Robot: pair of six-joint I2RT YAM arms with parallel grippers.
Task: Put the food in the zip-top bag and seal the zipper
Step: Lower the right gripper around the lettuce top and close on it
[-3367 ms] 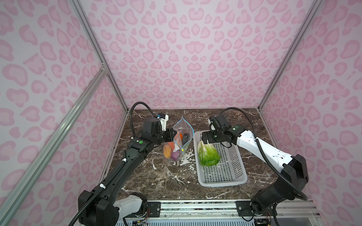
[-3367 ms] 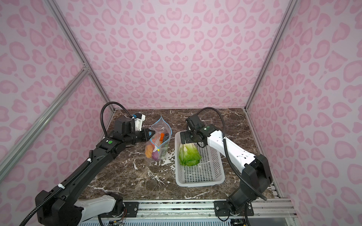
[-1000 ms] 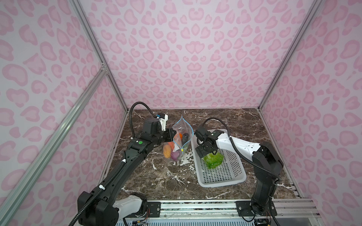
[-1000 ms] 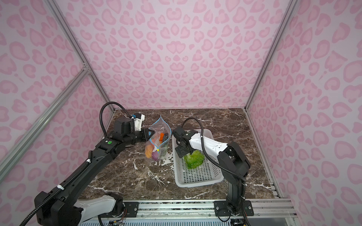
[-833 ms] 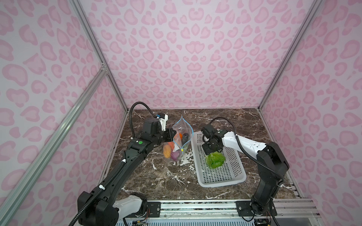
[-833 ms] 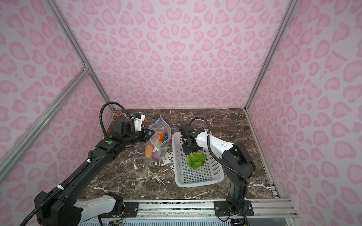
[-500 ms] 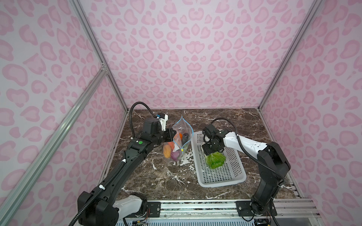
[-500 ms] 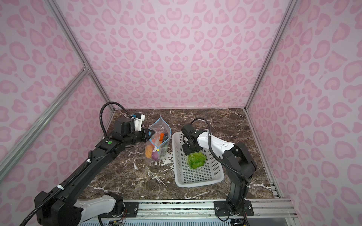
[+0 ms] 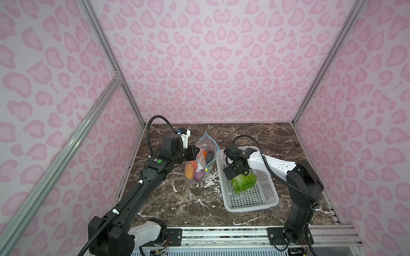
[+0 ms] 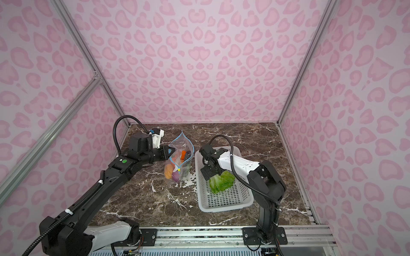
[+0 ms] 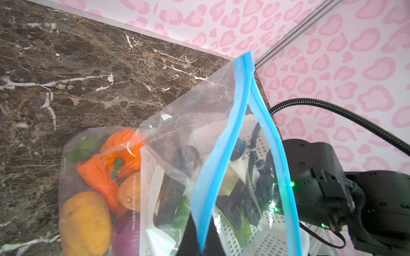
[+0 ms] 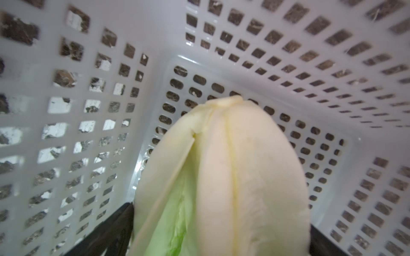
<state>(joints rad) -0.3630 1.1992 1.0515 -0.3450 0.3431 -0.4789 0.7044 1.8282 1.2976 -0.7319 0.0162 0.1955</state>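
The zip-top bag point(image 9: 205, 144) point(image 10: 180, 144) stands on the marble with its mouth open. My left gripper point(image 9: 195, 154) point(image 10: 169, 153) point(image 11: 199, 243) is shut on one side of its blue zipper point(image 11: 221, 166) rim. A yellow-marked slider point(image 9: 206, 169) sits at the low end. Inside lie a potato point(image 11: 84, 221), carrot point(image 11: 97, 175), orange fruit point(image 11: 126, 144), purple onion point(image 11: 126, 235) and dark cucumber point(image 11: 170, 199). The white-green cabbage point(image 9: 244, 182) point(image 10: 221, 182) point(image 12: 233, 166) lies in the basket. My right gripper point(image 9: 235, 175) point(image 10: 210, 174) straddles its white stem end, open wide, black fingers point(image 12: 111, 232) against its sides.
The white perforated basket point(image 9: 250, 201) point(image 10: 224, 201) point(image 12: 288, 44) sits right of the bag, its left wall close to it. Pink patterned walls enclose the marble floor on three sides. A metal rail runs along the front edge.
The right gripper came from the basket's back end down onto the cabbage. In the last second it shifted slightly right and back, and its jaws are wide open. The left arm and bag stayed still.
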